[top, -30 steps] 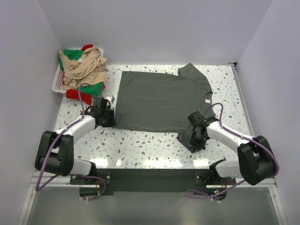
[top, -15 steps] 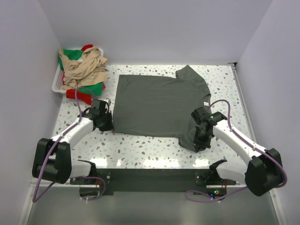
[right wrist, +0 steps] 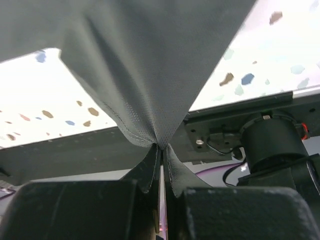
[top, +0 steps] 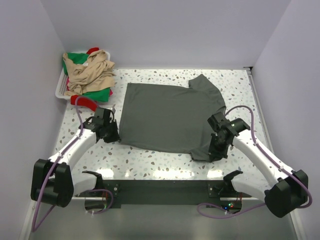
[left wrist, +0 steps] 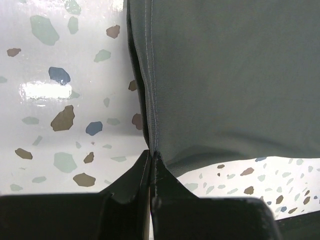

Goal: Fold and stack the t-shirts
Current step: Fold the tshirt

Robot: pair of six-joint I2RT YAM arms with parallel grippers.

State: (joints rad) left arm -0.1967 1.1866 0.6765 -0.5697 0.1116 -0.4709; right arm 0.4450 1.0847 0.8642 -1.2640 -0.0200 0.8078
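Note:
A large dark grey t-shirt (top: 167,116) lies spread across the speckled table. My left gripper (top: 113,134) is shut on the near left corner of its hem (left wrist: 151,125), seen stitched in the left wrist view. My right gripper (top: 216,148) is shut on the near right sleeve, which hangs lifted off the table (right wrist: 150,90) in the right wrist view. Beige (top: 90,72), green (top: 75,58) and red (top: 85,102) t-shirts are piled in a white basket (top: 60,89) at the back left.
White walls close in the table on three sides. The black mounting plate (top: 160,189) with both arm bases runs along the near edge. Bare speckled tabletop (top: 145,160) shows in front of the grey shirt.
Both grippers have moved upward, holding the grey shirt; its near edge and right sleeve have lifted and the shirt has drawn slightly inward. The white neck label is now hidden.

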